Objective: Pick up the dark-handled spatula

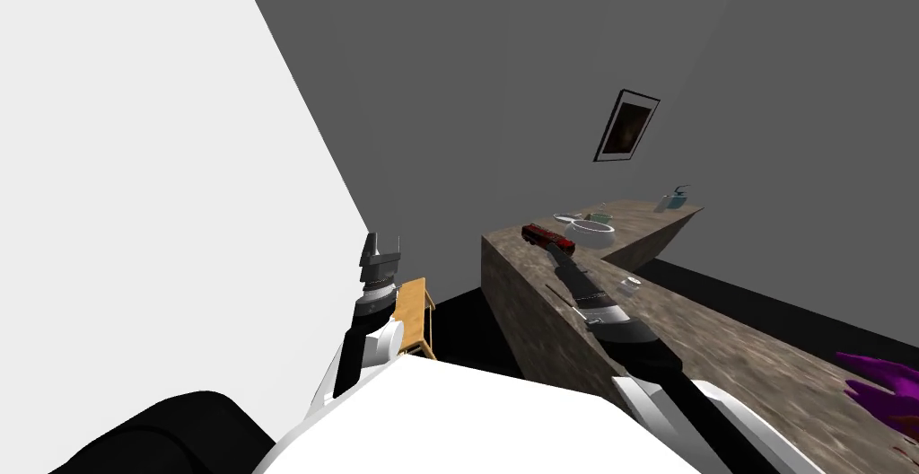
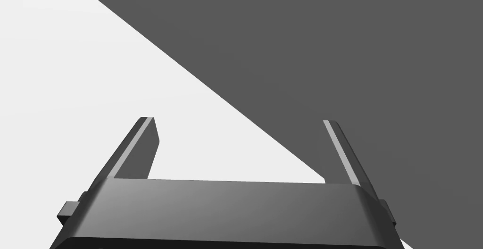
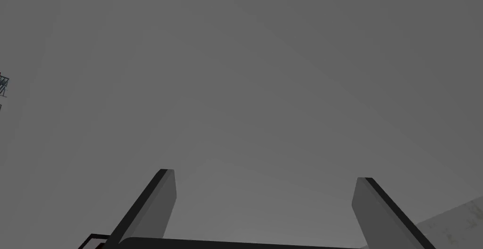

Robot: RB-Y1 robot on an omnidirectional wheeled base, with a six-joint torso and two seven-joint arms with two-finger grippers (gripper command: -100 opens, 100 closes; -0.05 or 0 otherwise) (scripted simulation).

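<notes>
Grey walls and one white wall close in a corner where an L-shaped counter of mottled brown stone (image 1: 718, 343) runs from the lower right of the head view up to its middle right. On the counter's far stretch, right of centre, lies a long red and black object (image 1: 547, 237). I take it for a toy vehicle, though it is too small to be sure of its shape. Just beside it stands a round white bowl (image 1: 594, 235), and nearer along the counter sits a small white cup (image 1: 631, 285). The right gripper (image 3: 266, 175) reaches over the counter, its dark wrist ending just short of that object. Its two grey blades stand wide apart with nothing between them, facing a grey wall. The left gripper (image 1: 380, 246) hangs off the counter at centre left, near a small wooden side table (image 1: 415, 311), likewise spread and empty. By my judgement the approach still has a good way to go. Lowering onto the spatula's handle, closing and lifting are all left.
</notes>
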